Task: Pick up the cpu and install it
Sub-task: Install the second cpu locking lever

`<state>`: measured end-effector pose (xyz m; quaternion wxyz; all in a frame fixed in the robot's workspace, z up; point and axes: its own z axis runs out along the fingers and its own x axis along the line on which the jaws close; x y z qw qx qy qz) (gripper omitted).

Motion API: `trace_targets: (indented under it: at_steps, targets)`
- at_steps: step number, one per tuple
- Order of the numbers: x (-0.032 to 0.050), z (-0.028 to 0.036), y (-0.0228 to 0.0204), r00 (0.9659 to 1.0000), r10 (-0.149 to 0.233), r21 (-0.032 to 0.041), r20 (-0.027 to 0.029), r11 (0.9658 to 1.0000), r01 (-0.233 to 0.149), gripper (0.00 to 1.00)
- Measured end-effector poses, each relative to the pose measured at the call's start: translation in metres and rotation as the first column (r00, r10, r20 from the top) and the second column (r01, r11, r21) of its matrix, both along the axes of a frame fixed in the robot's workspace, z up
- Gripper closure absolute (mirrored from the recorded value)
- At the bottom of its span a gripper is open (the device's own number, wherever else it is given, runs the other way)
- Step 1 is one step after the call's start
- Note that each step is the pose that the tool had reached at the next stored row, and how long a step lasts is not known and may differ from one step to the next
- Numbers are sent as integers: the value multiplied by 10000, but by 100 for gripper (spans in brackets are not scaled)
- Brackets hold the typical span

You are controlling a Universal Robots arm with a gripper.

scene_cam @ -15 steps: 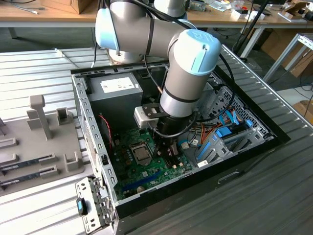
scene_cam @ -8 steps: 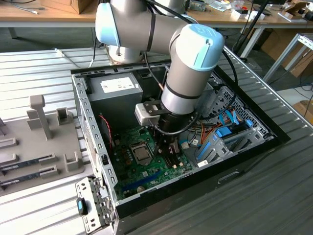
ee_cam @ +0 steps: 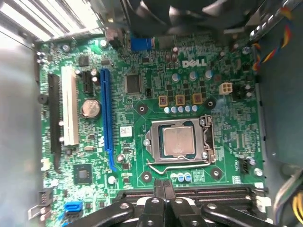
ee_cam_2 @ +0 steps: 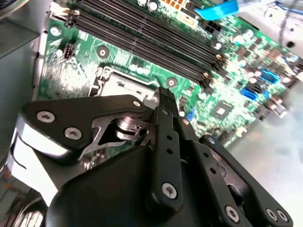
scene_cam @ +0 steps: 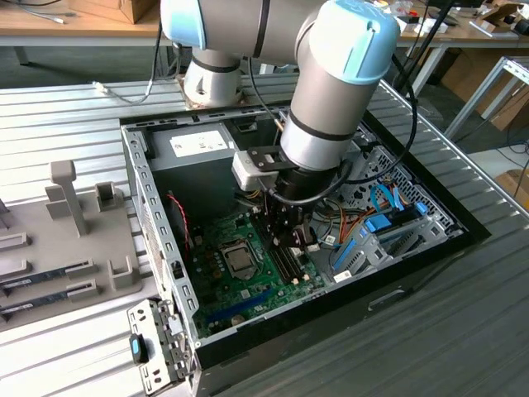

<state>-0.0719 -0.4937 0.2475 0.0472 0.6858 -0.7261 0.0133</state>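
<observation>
Inside the socket frame (ee_cam: 179, 142) on the green motherboard (ee_cam: 142, 71) sits the cpu (ee_cam: 178, 140), silvery top up, lever down alongside. Gripper (ee_cam: 163, 186) hangs above the board by the memory slots (ee_cam_2: 156, 35), jaws pressed together, apparently w/ nothing between them.

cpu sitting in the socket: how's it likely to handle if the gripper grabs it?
The cpu looks like a thin, flat, rigid square, so probably stiff and light. Its smooth metal top likely gives little friction, and it may slip. It lies low inside the socket frame, so the edges offer little to pinch; the gripper looks closed above the board.
</observation>
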Motion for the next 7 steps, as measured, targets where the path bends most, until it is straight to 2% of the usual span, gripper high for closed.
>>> trace_targets:
  at_steps: [1, 7]
  targets:
    - [0, 44, 0, 10000, 0, 6, 0, 10000, 0, 89]
    - [0, 50, 0, 10000, 0, 9, 0, 10000, 0, 89]
